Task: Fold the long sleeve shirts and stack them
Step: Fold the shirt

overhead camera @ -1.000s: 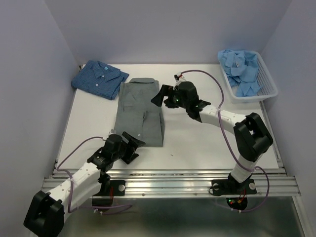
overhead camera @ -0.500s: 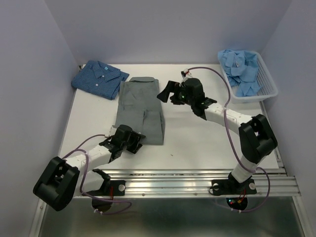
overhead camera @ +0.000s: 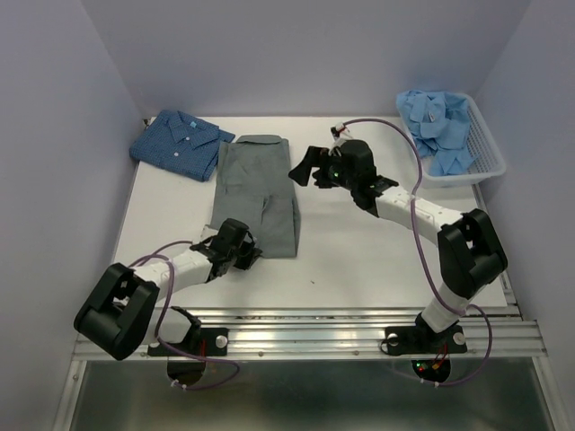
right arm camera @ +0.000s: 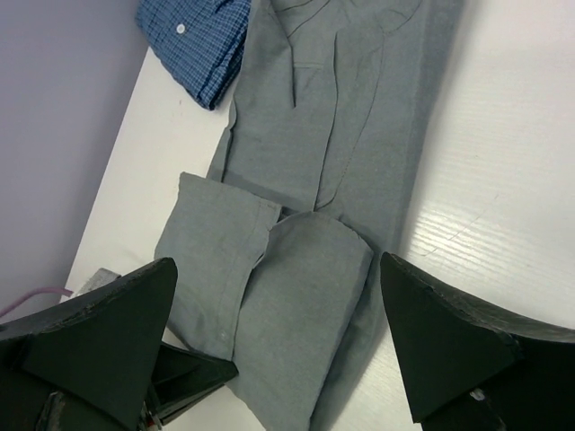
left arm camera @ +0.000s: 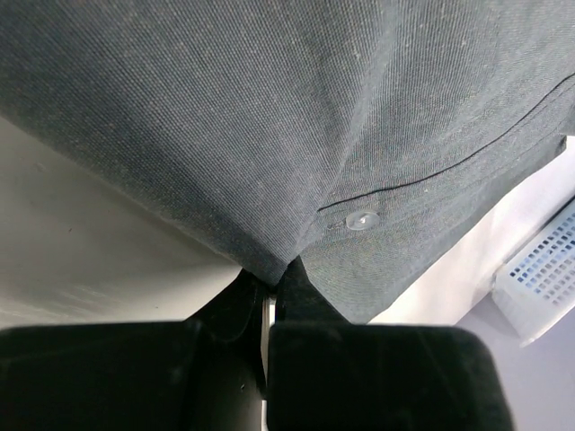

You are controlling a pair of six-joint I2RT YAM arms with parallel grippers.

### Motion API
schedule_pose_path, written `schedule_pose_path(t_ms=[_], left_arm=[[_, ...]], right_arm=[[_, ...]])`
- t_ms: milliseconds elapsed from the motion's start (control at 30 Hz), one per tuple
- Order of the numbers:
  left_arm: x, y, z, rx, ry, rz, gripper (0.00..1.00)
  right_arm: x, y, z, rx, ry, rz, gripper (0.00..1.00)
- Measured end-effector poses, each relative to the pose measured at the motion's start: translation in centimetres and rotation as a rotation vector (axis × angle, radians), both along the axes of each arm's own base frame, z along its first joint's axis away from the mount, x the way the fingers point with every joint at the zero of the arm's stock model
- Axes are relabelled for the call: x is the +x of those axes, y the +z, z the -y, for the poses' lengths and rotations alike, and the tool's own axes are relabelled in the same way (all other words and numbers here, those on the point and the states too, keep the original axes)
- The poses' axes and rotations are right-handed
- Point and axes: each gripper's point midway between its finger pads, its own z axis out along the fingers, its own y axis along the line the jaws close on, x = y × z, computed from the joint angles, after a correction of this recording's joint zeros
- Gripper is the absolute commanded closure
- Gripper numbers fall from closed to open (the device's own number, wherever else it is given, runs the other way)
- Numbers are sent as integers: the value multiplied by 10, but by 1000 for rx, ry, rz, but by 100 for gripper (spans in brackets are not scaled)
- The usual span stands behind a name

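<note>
A: Near edge first. Left claw [overhead camera: 241,250]?

B: Clamped on the near hem of the grey shirt [overhead camera: 256,193]. In the left wrist view the cloth gathers to a point between the two fingers, with one small button [left arm camera: 362,218] just beyond the pinch.

A: Against a second ago?

B: Then that claw stood wide, off the hem at the near left. It has since moved in to the hem and closed, and its arm has moved forward so the elbow sits further from the near edge. The near hem is drawn up a little, so the shirt reads slightly shorter.

A: Orientation of the grey shirt?

B: Flat on the table [overhead camera: 359,251], left of centre. Long axis runs near to far, with the collar at the far end and the hem at the near end. The right wrist view shows both sleeves folded in over the near half, cuffs side by side.

A: Right claw [overhead camera: 304,169]?

B: Spread wide, gripping nothing, raised just right of the shirt's far half. It has shifted slightly to the far right since the earlier frame.

A: Further back?

B: Blue shirt [overhead camera: 180,144], folded, at the far left corner. Its collar is on top and its right edge is just beside the grey collar. At far right the basket [overhead camera: 467,175] holds the light blue shirts [overhead camera: 440,121] in a crumpled heap. Both are unchanged.
</note>
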Motion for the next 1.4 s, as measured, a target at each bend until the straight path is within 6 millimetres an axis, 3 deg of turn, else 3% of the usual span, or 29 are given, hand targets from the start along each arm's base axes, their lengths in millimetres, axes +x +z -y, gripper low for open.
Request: schedule_pose_path(t_ms=[267, 367, 467, 533, 567, 633, 800, 967, 1167, 1300, 1400], left_arm=[[-10, 4, -4, 84, -98, -41, 100], [-24, 13, -6, 94, -162, -52, 100], [-36, 27, -9, 104, -199, -68, 100], [-40, 38, -12, 114, -210, -72, 100], [-41, 46, -14, 116, -215, -60, 100], [-44, 64, -17, 119, -221, -33, 100], [-46, 99, -25, 128, -218, 42, 100], [-50, 111, -33, 165, -226, 44, 100], [-47, 132, -42, 211, -217, 73, 100], [-40, 155, -48, 230, -194, 139, 100], [-35, 166, -51, 243, -182, 174, 100]], right_arm=[[-3, 4, -9, -103, 142, 85, 0], [1, 15, -30, -148, 233, 148, 5], [-6, 16, -65, -197, 340, 208, 21], [-20, 5, -90, -229, 428, 228, 35], [-29, -6, -104, -245, 475, 221, 51], [-45, -26, -125, -265, 556, 202, 67], [-74, -80, -155, -297, 694, 118, 75], [-90, -116, -165, -320, 743, 52, 77], [-110, -133, -166, -318, 778, 7, 81], [-149, -160, -149, -342, 839, -79, 81], [-180, -160, -142, -333, 900, -96, 81]])
